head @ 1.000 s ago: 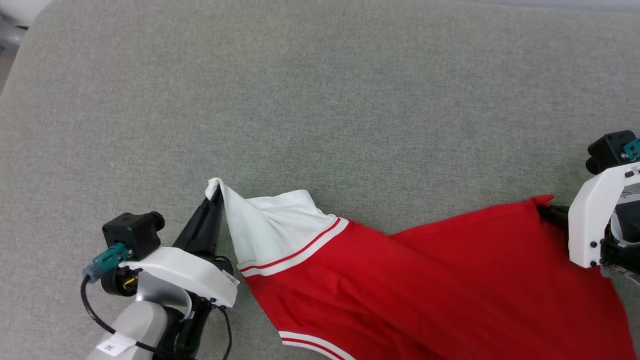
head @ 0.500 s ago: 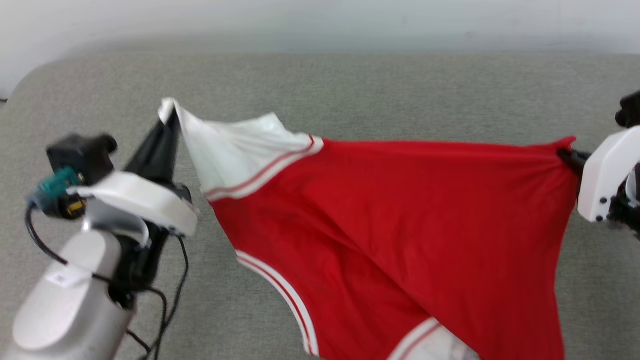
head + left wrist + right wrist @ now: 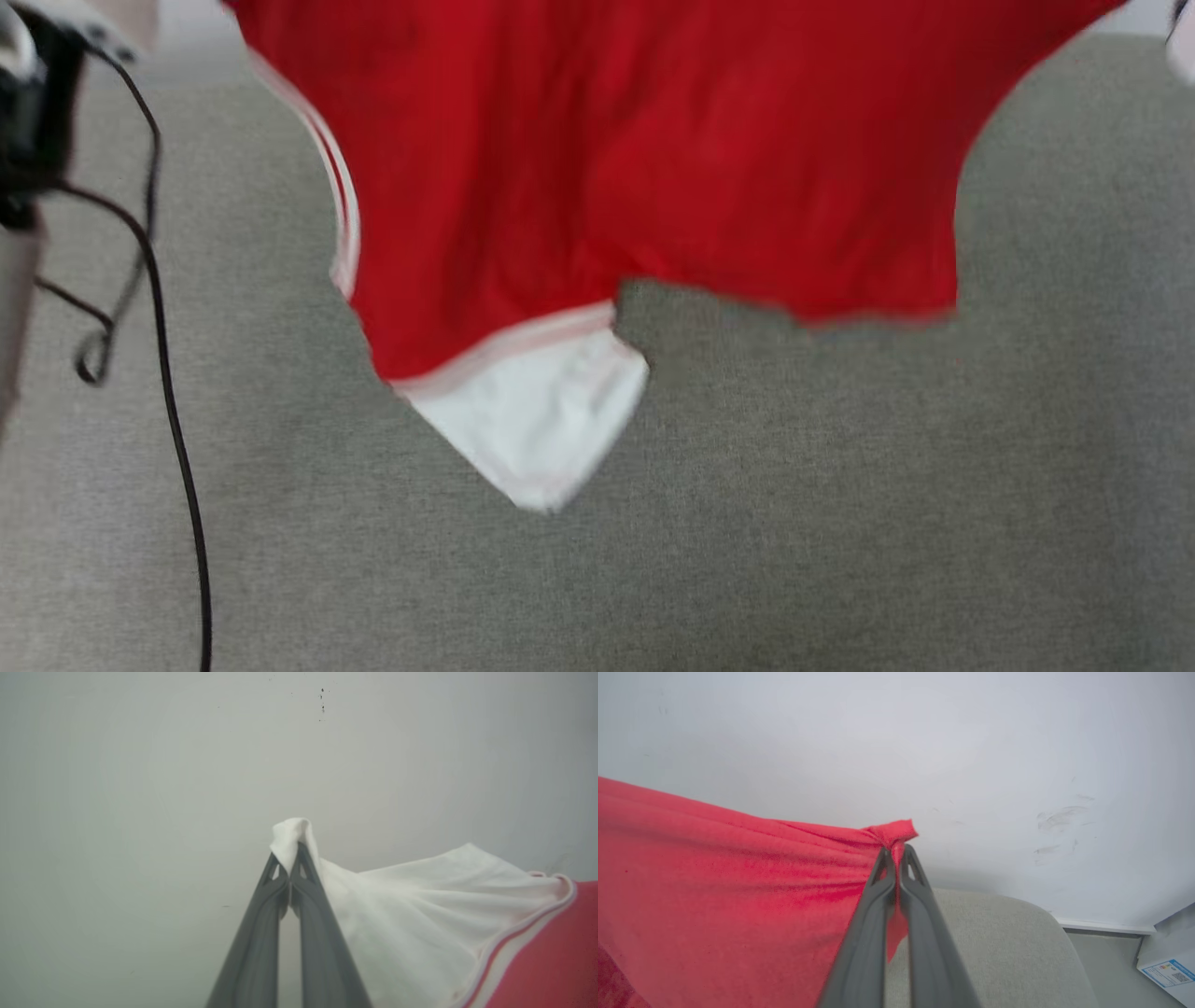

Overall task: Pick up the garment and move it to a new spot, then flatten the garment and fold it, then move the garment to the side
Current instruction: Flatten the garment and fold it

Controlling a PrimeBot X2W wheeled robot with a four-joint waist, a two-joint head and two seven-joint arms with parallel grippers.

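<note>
The red garment hangs high over the grey padded surface, spread wide, with one white sleeve dangling at its lower edge. In the left wrist view my left gripper is shut on the tip of the other white sleeve, lifted against a pale wall. My right gripper is shut on a bunched red corner of the garment. No lettering shows on the side facing me.
A black cable hangs from my left arm at the head view's left edge. Beyond the surface's rounded corner, the right wrist view takes in a white wall and a box with a label on the floor.
Both grippers have risen with the garment, lifting it off the surface until it hangs free and spread. The head camera has also shifted.
</note>
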